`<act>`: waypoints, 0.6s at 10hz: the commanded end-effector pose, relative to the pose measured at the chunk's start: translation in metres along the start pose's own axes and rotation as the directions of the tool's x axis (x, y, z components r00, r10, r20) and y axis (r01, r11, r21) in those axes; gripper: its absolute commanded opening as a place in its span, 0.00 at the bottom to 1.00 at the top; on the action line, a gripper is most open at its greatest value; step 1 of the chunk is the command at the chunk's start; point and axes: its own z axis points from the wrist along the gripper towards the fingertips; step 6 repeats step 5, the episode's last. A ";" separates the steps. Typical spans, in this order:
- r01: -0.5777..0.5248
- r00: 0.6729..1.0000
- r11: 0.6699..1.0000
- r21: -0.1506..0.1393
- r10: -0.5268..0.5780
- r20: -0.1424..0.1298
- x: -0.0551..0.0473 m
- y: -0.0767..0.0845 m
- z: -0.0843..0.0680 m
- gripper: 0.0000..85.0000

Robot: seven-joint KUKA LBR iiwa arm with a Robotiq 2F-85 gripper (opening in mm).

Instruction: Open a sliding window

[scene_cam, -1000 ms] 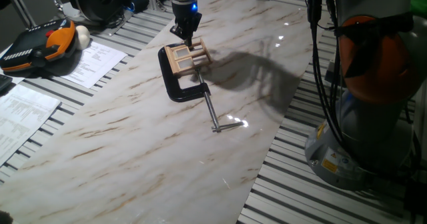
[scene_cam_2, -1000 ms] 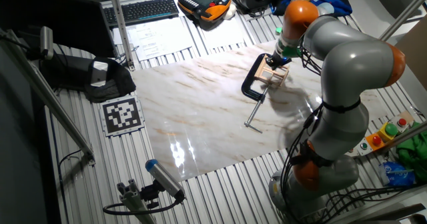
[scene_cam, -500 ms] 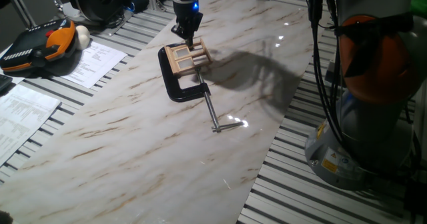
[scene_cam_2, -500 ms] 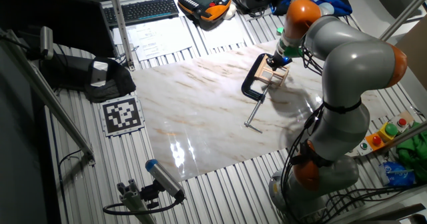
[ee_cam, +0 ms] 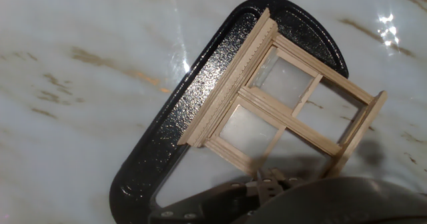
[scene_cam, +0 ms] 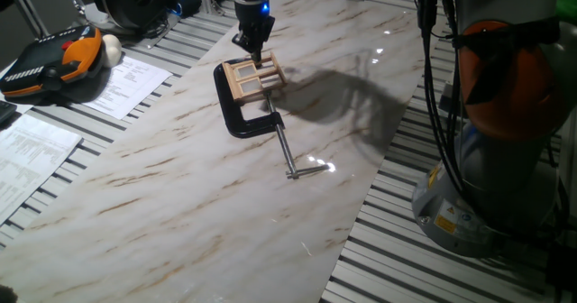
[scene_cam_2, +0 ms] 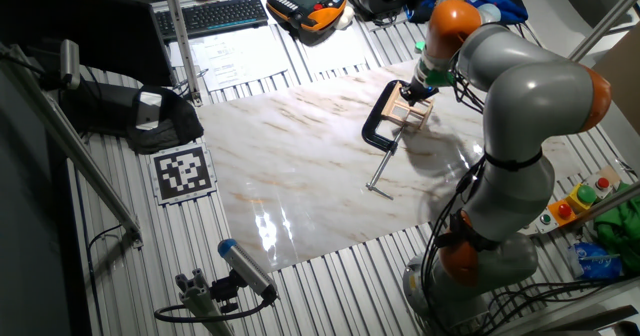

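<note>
We found the sliding window (scene_cam: 253,76) held in the black C-clamp (scene_cam: 236,114), our gripper (scene_cam: 251,50) just above its far edge, shut, whether on anything impossible to tell, and judged a skewed push might jam the sash or twist the frame loose

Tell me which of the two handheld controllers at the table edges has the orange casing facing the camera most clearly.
The pendant in the one fixed view, beside the papers. In the other view the pendant appears smaller and further away.
</note>
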 end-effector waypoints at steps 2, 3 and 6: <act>0.005 1.000 1.000 0.007 -0.005 0.005 -0.001 -0.001 0.000 0.00; 0.007 1.000 1.000 0.008 -0.007 0.005 -0.001 -0.002 -0.001 0.00; 0.008 1.000 1.000 0.011 -0.008 0.006 -0.001 -0.002 -0.001 0.00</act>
